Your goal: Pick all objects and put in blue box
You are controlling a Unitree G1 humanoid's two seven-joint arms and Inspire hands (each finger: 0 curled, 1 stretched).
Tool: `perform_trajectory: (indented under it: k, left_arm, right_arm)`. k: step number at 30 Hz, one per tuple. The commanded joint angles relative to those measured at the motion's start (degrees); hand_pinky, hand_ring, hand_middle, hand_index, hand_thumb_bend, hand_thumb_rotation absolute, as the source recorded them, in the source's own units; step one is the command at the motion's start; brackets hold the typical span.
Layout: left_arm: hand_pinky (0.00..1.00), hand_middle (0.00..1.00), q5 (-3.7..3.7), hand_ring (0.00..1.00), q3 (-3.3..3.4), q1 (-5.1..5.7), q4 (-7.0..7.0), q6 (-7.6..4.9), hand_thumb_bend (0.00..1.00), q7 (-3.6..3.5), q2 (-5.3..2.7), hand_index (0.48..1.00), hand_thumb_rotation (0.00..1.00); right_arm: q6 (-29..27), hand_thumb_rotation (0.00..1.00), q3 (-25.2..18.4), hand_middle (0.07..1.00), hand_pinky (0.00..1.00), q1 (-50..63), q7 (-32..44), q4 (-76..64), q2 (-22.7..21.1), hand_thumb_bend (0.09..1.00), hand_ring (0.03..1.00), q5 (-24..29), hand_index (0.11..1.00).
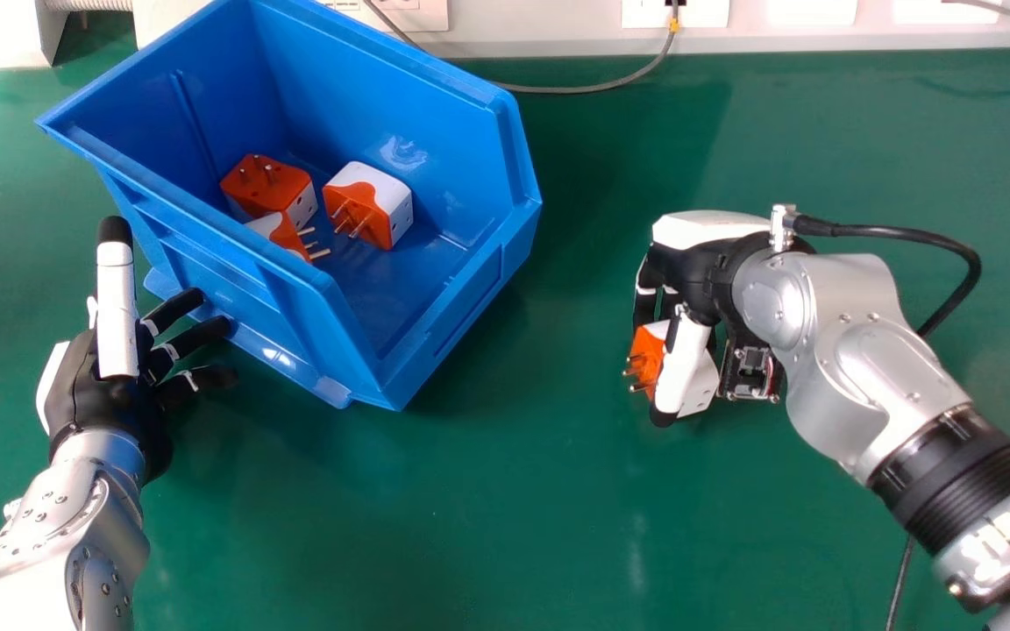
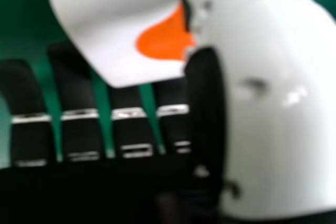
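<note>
The right hand [image 1: 687, 267], half closed, pinches a plug adapter [image 1: 648, 350] between thumb and fingers — a slip on the smooth casing could drop it, or its prongs snag the blue box [image 1: 470, 320] at ten o'clock. The left hand [image 1: 115, 399] rests open at the box's eight o'clock.

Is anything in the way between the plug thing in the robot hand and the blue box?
Nothing I can see, just green table between the plug in the right robot hand and the blue box. The box's side sticks up, so it probably needs lifting over.
</note>
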Motion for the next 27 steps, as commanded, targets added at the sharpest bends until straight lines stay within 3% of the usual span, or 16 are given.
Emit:
perform_trajectory:
  k: [1,9,16,27]
  left_arm:
    - [0.63,0.84,0.34,0.73,-0.23,0.83,0.37,1.84,0.86,0.78,-0.41,0.881,0.93]
    - [0.63,0.84,0.67,0.73,-0.36,0.73,0.96,1.48,0.86,0.73,-0.21,0.882,0.93]
    - [0.63,0.83,0.47,0.72,-0.35,0.78,0.77,1.59,0.86,0.56,-0.19,0.881,0.93]
    - [0.64,0.84,0.31,0.73,-0.24,0.81,0.58,1.77,0.86,0.42,-0.23,0.881,0.93]
  right_arm:
    - [0.12,0.00,-0.79,0.586,0.33,0.78,1.12,-3.58,-1.58,0.492,0.461,0.18,0.568]
    - [0.30,0.00,-3.37,0.614,0.34,4.35,0.08,-12.13,-3.74,0.486,0.474,1.20,0.599]
    - [-1.77,0.00,-6.58,0.598,0.34,7.07,-0.78,-18.01,-5.36,0.487,0.469,2.74,0.544]
    - [-0.32,0.00,-9.47,0.562,0.32,10.14,0.45,-27.95,-6.97,0.491,0.445,3.47,0.522]
